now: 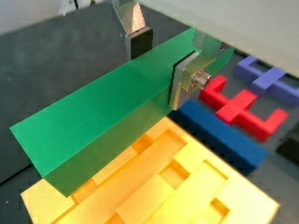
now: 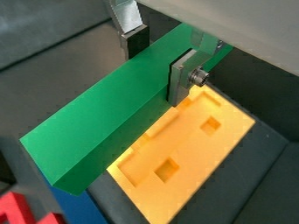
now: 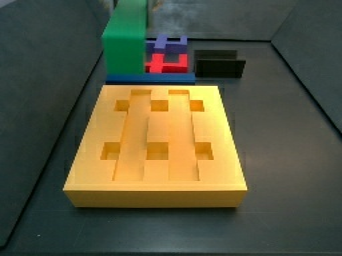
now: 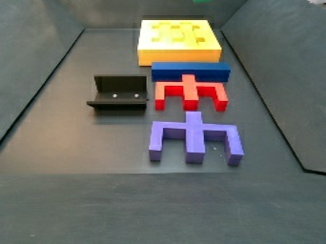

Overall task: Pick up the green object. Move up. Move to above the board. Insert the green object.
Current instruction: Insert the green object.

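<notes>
I have the claw (image 1: 163, 54) clenched on the green bar (image 1: 100, 118), its 2 silver fingers (image 1: 187, 77) pressing opposite long faces of it in both wrist views. The bar hangs off the floor, and the board (image 2: 193, 144) shows beneath it in both wrist views. In a side view the bar (image 3: 126, 38) is at the board's (image 3: 158, 140) far edge, by a blue slab (image 3: 147, 76) and a red block (image 3: 167, 63), so I judge it lifted but not yet centred over the board. What matters for the next move is direction: the board lies below and mostly to 1 side of the bar, and the bar's long axis runs out from the claw roughly level. I cannot tell from these views whether that axis lines up with the board's grooves (image 3: 131, 135), so I would check that before lowering. A black fixture (image 4: 117, 93) and a purple block (image 4: 193, 136) sit well apart from the board (image 4: 180, 39).
</notes>
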Available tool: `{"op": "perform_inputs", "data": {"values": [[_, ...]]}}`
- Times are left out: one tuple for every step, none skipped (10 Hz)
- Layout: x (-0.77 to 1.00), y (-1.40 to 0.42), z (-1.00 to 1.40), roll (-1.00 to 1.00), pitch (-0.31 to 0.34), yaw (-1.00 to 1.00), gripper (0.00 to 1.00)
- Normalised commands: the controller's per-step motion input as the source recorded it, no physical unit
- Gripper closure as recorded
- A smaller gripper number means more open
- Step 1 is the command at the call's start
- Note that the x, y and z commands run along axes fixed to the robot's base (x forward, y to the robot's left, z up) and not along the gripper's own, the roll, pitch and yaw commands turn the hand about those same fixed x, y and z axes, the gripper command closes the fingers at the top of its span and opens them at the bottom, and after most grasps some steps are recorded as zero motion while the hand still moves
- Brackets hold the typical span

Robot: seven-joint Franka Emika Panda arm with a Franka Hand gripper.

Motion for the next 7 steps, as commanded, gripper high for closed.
{"op": "perform_inputs", "data": {"values": [[-0.08, -0.42, -0.54, -0.03, -0.343, 0.00, 1.00], [0.03, -0.44, -0.42, -0.05, -0.404, 0.20, 1.00], [0.23, -0.38, -0.36, 0.00, -0.430, 0.42, 1.00], [0.12, -0.21, -0.51, 0.10, -0.356, 0.27, 1.00], [0.22, -0.11, -0.61, 0.31, -0.080, 0.07, 1.00], [0.26, -0.08, -0.90, 0.20, -0.020, 0.00, 1.00], [0.11, -0.08, -1.00, 0.10, -0.016, -0.48, 1.00]]}}
